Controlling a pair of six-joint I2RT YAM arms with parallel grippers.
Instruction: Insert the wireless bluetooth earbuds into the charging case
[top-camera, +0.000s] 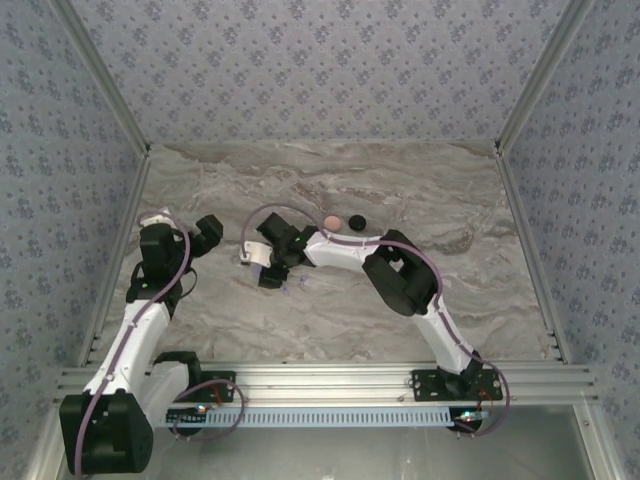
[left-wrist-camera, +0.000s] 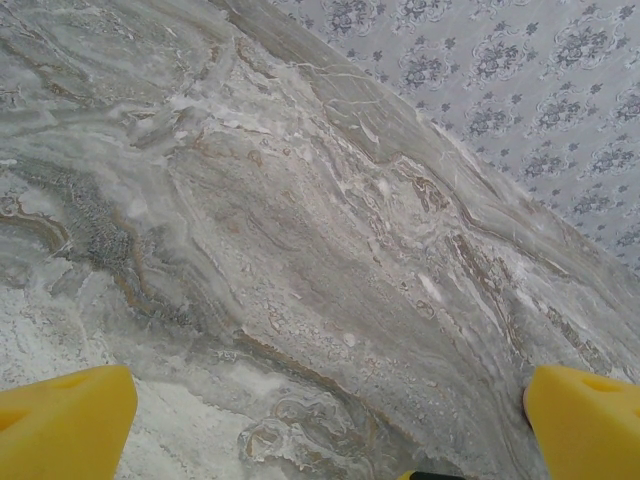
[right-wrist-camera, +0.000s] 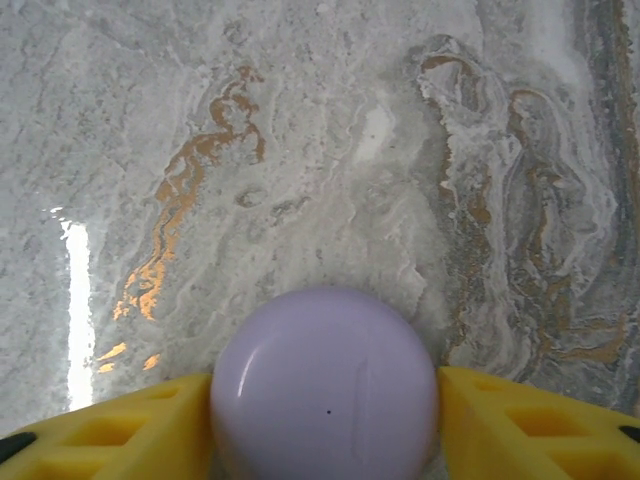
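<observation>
Two yellow fingers (right-wrist-camera: 110, 430) of the right gripper (right-wrist-camera: 325, 400) press against a lilac charging case (right-wrist-camera: 325, 385), one on each side, with no gap showing at either side, so these jaws are clenched on it. The case is a smooth round dome with a faint seam across its top and sits squarely between the jaws, out at the fingertips. Grey and rust-veined marble table (right-wrist-camera: 300, 150) spreads ahead of the fingertips. Whether the case rests on the marble or hangs just clear of it I cannot tell.

From above, the right gripper (top-camera: 266, 270) points down at the table. A couple of tiny lilac specks (top-camera: 290, 289) lie just beside its jaws on the near side; they are too small to say for sure that they are earbuds. A pink disc (top-camera: 331, 222) and a black disc (top-camera: 356, 222) lie close together, well apart from both pairs of jaws, on the far side of the right forearm.

The left gripper (left-wrist-camera: 330, 400) is released, its fingers spread wide with bare marble between them, well apart from the case
</observation>
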